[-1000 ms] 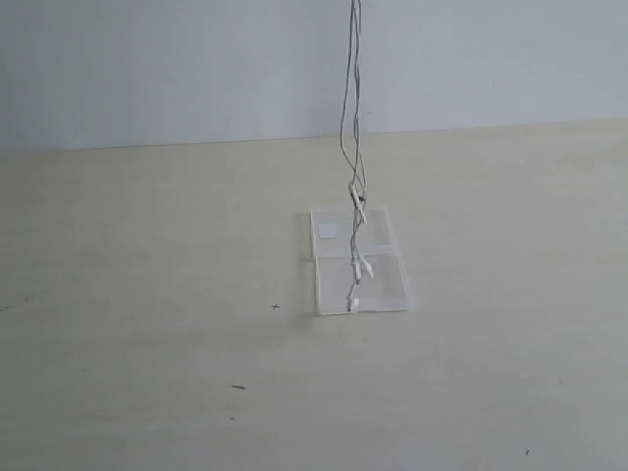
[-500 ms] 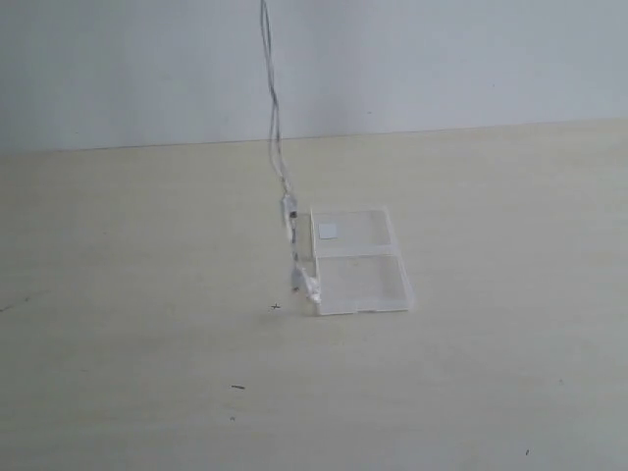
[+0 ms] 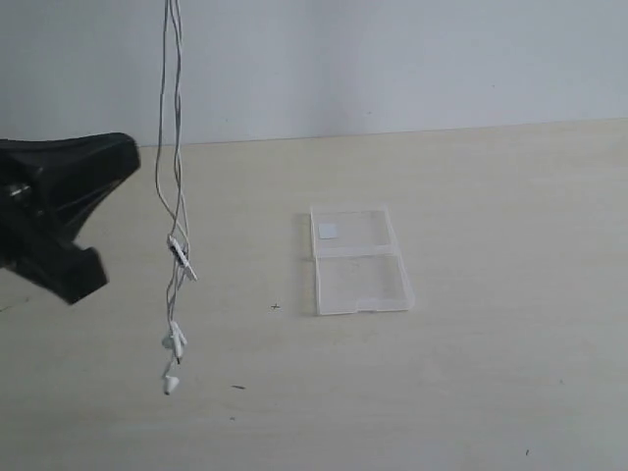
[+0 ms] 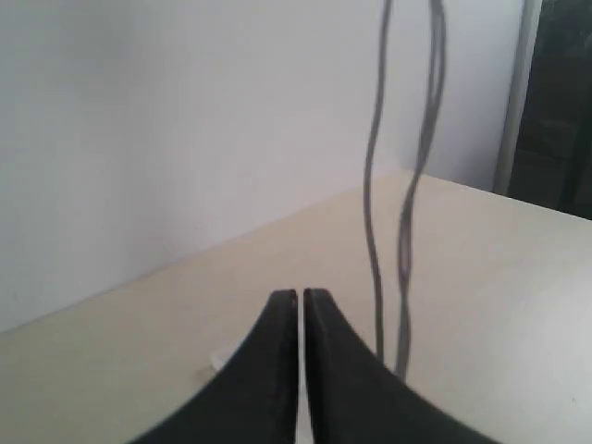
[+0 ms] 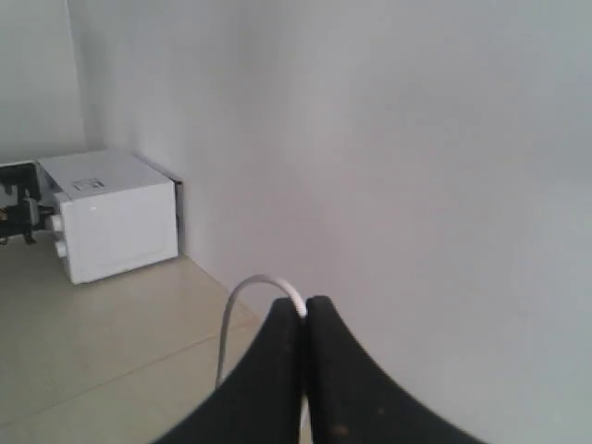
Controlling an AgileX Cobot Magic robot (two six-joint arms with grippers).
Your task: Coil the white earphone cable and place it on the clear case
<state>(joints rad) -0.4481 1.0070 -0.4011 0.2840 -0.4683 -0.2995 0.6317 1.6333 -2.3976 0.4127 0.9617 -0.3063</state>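
1. The right claw point(image 5: 304, 308) is pressed together on a loop of the white earphone cable point(image 3: 181, 257). It holds the loop high, above the top of the exterior view.
2. The cable hangs in long, loose strands over the left part of the bench point(image 3: 491, 392). Its earbuds point(image 3: 174, 342) dangle at the bottom, and I cannot tell whether the lowest one touches the bench.
3. The clear case point(image 3: 363, 285) lies open and flat, well apart to the right of the cable, with its sticker point(image 3: 327, 231) on the far half.
4. The left claw point(image 4: 302, 294) is pressed together and holds nothing. The strands hang just beyond its tips.
5. Nothing is coiled yet, so most of the task remains.
6. Risks from here:
   - The hanging strands may sway, so a grab by the left claw could close on air or catch only one strand.
   - The thin wire could slip out of the right claw's pinch.
   - A loose coil may spring open.
   - The light case may slide if it is nudged while the coil is set down.
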